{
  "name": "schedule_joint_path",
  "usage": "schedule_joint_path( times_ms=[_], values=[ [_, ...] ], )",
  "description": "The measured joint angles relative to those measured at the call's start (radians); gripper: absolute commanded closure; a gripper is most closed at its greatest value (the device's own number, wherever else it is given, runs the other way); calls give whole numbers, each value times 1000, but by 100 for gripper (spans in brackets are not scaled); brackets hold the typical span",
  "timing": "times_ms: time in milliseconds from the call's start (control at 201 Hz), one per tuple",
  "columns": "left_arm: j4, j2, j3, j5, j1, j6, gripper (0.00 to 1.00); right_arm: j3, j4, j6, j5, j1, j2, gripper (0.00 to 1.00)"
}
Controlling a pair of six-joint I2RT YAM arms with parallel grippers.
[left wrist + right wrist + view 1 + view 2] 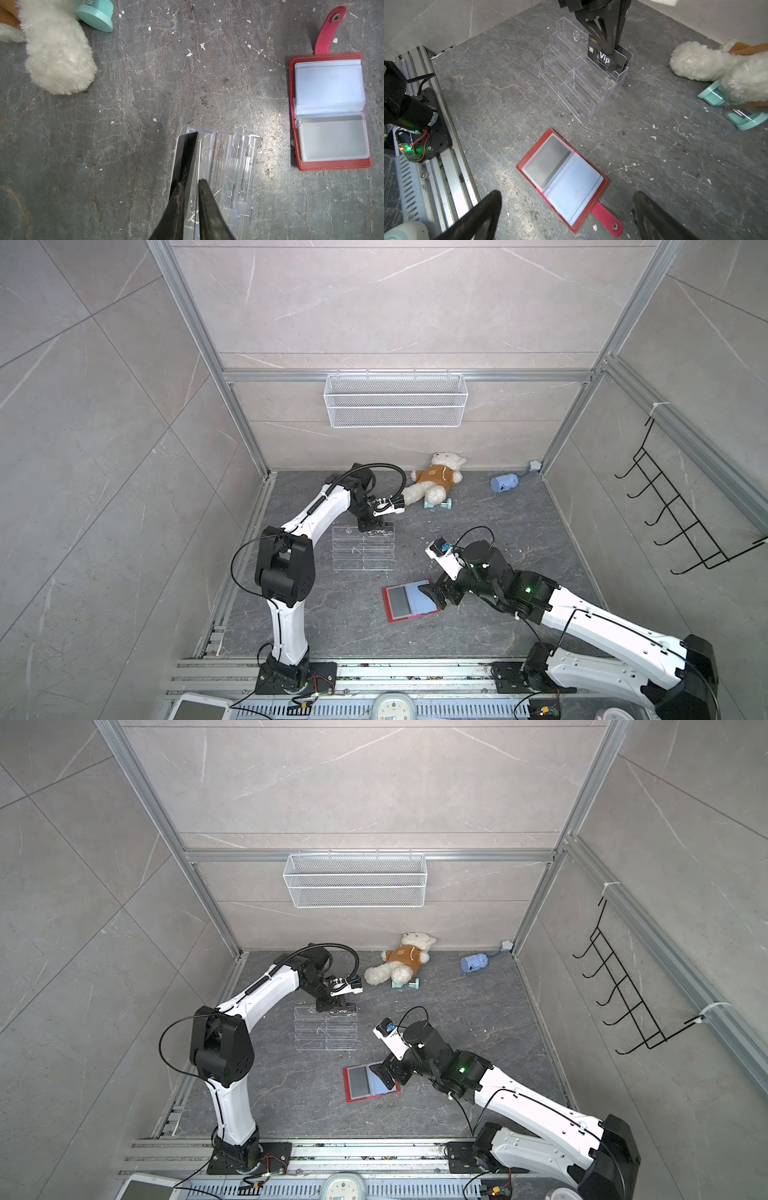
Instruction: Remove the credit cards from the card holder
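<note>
The dark grey stone-look table top carries everything. Largest on it is the white plush bear in a brown jumper, lying at 1 o'clock from the clear acrylic tiered rack in both top views. The left gripper points down into the rack's 12 o'clock tier. Its jaws stand slightly apart, with a sliver of clear acrylic showing between them.

The right gripper is spread wide over the flat red leather-like folding card holder with pale blue plastic sleeves, which lies open at 5 o'clock from the rack. One finger is on either side of the end where the red snap tab lies flat. They are well clear of the table.

A thin black plastic card with white "Vip" lettering stands in the rack's top tier, leaning against a left finger. A grey card shows through the sleeve on the holder's 9 o'clock half.
</note>
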Motion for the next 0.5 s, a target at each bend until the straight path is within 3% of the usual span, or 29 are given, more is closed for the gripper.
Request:
schedule_joint_path(
  times_ms=[214,403,503],
  values=[
    [25,0,0,-16,0,-7,78,-2,2,0,-6,0,-2,0],
    [77,-34,-1,-53,-2,-21,58,-7,8,0,-7,0,-18,0],
    [101,-89,-7,-65,-8,-25,54,-8,17,1,-7,0,-24,0]
  ],
)
